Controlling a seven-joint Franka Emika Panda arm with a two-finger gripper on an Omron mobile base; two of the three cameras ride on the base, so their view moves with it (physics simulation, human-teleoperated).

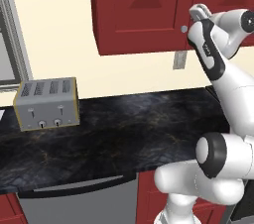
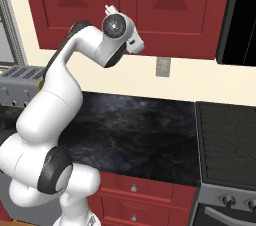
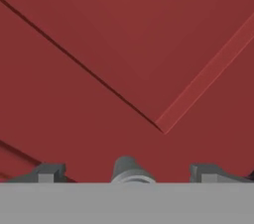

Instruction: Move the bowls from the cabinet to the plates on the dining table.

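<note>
Right now the gripper [image 3: 130, 174] stands open against the cabinet [image 1: 144, 10], with the small silver knob [image 3: 128, 168] between its two finger tips, not yet clamped. Both doors look closed, so I judge the task is at its very beginning: opening comes first, then carrying the bowls.

- 1 cabinet [image 1: 139, 10] with 2 doors
- several knobs [image 1: 184, 29]
- 1 toaster [image 1: 46, 103] with 4 slots
- 1 countertop [image 1: 114, 129]
- 1 wall outlet [image 2: 161, 66]
- 1 stove [image 2: 227, 145]
- 2 fingers [image 3: 47, 172]
</note>
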